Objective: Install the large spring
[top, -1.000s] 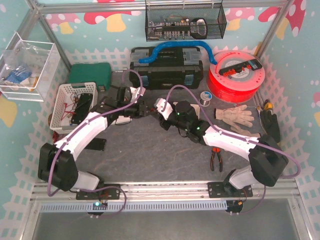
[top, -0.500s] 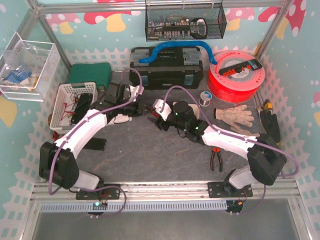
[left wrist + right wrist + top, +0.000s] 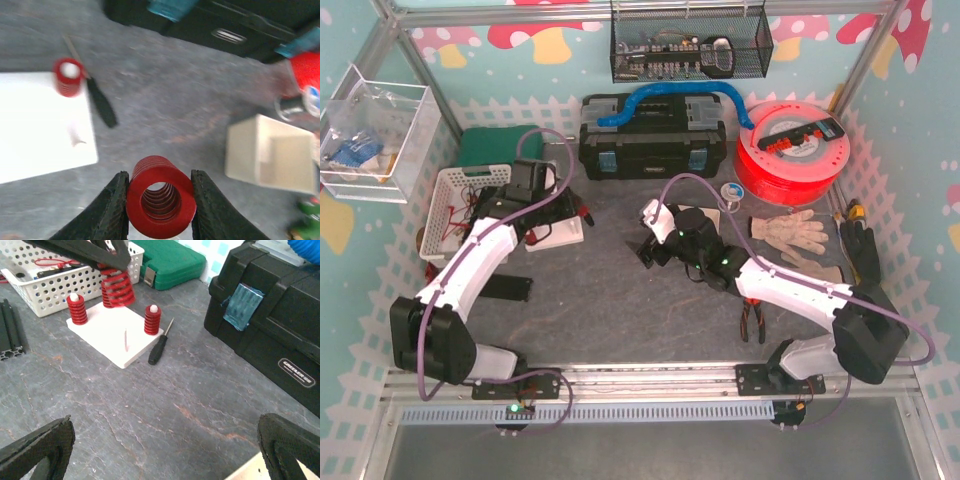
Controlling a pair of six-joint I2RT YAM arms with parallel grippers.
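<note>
**Top view.** Shows the left gripper (image 3: 568,207) over the far side of a white plate (image 3: 560,235), with the large spring hidden beneath it. Places the right gripper (image 3: 648,250) well apart from it, over the grey table (image 3: 620,300) to the plate's right. Takes in a black toolbox (image 3: 650,135) at the back and a red spool (image 3: 792,150) with a black label, its print too small to read.

**Left wrist, blurred.** Looks straight down the large spring (image 3: 160,197), hollow end toward the lens and long axis running away from the wrist toward the table. Finds the left gripper (image 3: 160,200) clamped on the coil, with a dark finger (image 3: 112,210) pressed to each flank. Catches the plate (image 3: 40,130) at left with a short spring (image 3: 68,76) standing on it. Also catches a screwdriver (image 3: 100,102) just beside the plate's edge and a cream box (image 3: 272,155) at right.

**Right wrist.** Sets the large spring (image 3: 116,287) near upright, long axis vertical, at the far corner of the plate (image 3: 107,335). Has its top end gripped by the left gripper (image 3: 114,262); cannot tell whether the lower end touches the plate. Shows two short springs (image 3: 77,309) on pegs at the side corners, with the screwdriver (image 3: 160,347) alongside. Frames the right gripper (image 3: 165,440) spread wide, holding and touching nothing. Picks out a small badge on the toolbox (image 3: 270,330), its lettering not legible.
</note>
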